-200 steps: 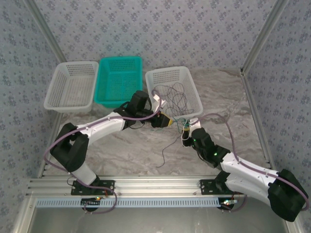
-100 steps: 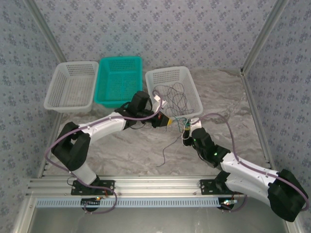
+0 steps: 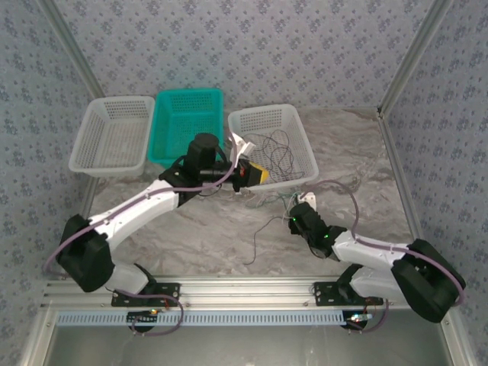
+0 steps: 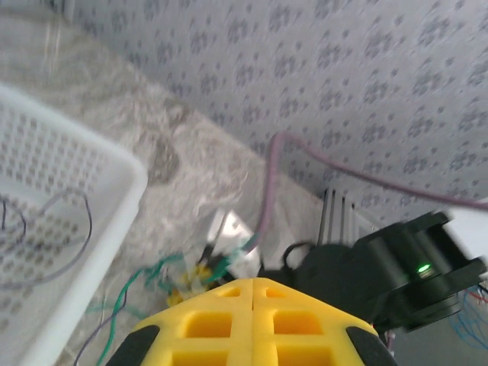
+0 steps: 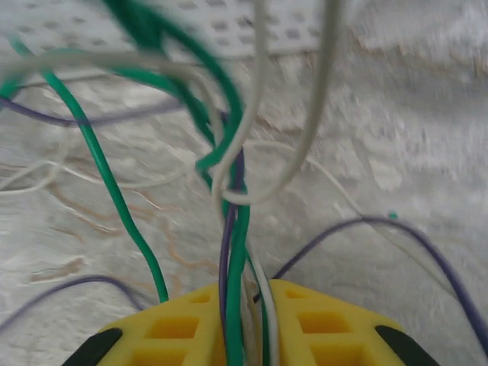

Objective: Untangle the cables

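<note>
The cables are thin wires in dark purple, green and cream. Some lie coiled in the white basket [image 3: 293,122]; a green and cream tangle [image 3: 276,200] hangs out over its near rim to the table. One dark strand [image 3: 258,238] trails toward the front. My right gripper [image 3: 299,207] is partly open around the bundle [image 5: 242,229] of green, purple and white wires, which runs up between its jaws. My left gripper [image 3: 263,174] hovers by the basket's near left corner; its yellow jaws [image 4: 253,284] are pressed together with nothing seen in them, above the tangle [image 4: 191,271].
A teal basket [image 3: 187,103] and a second white basket [image 3: 110,133] stand at the back left. The marble table [image 3: 198,229] lies between the arms. A thick purple-grey arm cable [image 4: 268,183] loops near the right arm's black wrist [image 4: 381,267].
My left gripper has risen, away from the tangle. My right arm has dropped lower and drawn toward the front, with the bundle still in it.
</note>
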`<state>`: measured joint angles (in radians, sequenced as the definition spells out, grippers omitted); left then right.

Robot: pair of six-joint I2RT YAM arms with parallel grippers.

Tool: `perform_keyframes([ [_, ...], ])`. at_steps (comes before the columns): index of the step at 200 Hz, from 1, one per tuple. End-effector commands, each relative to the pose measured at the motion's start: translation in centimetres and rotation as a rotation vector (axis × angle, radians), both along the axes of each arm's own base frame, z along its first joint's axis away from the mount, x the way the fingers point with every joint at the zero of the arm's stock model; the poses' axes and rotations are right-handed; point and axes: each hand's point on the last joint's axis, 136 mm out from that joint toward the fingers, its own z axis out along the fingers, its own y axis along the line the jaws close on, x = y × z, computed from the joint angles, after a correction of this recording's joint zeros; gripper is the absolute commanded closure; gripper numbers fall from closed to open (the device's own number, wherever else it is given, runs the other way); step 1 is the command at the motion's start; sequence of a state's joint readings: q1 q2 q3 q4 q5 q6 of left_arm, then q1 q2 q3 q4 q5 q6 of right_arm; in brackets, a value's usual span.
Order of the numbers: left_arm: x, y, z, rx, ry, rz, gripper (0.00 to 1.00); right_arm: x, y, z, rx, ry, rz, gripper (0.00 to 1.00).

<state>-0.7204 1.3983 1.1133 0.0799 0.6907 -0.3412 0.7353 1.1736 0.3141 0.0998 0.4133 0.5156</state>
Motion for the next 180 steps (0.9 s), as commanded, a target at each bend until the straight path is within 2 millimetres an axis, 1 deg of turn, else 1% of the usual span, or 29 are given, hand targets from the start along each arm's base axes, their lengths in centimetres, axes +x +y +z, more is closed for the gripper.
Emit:
perform_keyframes([
  [1, -0.7, 0.3, 4.7, -0.08, -0.099, 0.003, 1.0, 0.6, -0.3, 0.5, 0.001, -0.001, -0.07, 0.74],
  [14, -0.8, 0.2, 3.8, -0.049, -0.096, 0.005, 1.0, 0.8, 0.5, 1.3, 0.019, -0.026, -0.031, 0.75],
  [25, -0.6, 0.2, 2.5, -0.014, -0.082, 0.015, 1.0, 1.0, 1.1, 2.1, 0.047, -0.057, 0.0, 0.78],
  [38, -0.2, 0.2, 1.1, 0.02, -0.068, 0.031, 1.0, 1.0, 1.4, 3.1, 0.068, -0.088, 0.023, 0.91],
  [49, 0.1, 0.3, 0.0, 0.043, -0.057, 0.051, 0.95, 1.0, 1.3, 3.6, 0.064, -0.104, 0.034, 1.0],
  [64, 0.5, 0.5, -0.8, 0.06, -0.054, 0.074, 0.93, 1.0, 1.0, 4.3, 0.056, -0.123, 0.037, 1.0],
  [83, 0.7, 0.5, -1.2, 0.067, -0.055, 0.081, 0.91, 0.9, 0.9, 5.2, 0.053, -0.149, 0.058, 1.0],
  [97, 0.9, 0.6, -1.3, 0.077, -0.059, 0.092, 0.89, 0.7, 1.1, 6.5, 0.068, -0.184, 0.082, 1.0],
  [104, 0.9, 0.7, -1.4, 0.082, -0.061, 0.095, 0.86, 0.7, 1.1, 7.2, 0.074, -0.207, 0.093, 1.0],
  [128, 1.0, 0.8, -1.9, 0.092, -0.061, 0.101, 0.7, 0.6, 0.8, 10.5, 0.104, -0.308, 0.119, 1.0],
  [156, 1.1, 0.8, -2.0, 0.091, -0.058, 0.103, 0.66, 0.7, 0.0, 14.6, 0.132, -0.398, 0.112, 1.0],
  [180, 0.6, 0.7, -1.7, 0.082, -0.058, 0.083, 0.65, 1.1, -0.1, 17.2, 0.18, -0.399, 0.122, 1.0],
])
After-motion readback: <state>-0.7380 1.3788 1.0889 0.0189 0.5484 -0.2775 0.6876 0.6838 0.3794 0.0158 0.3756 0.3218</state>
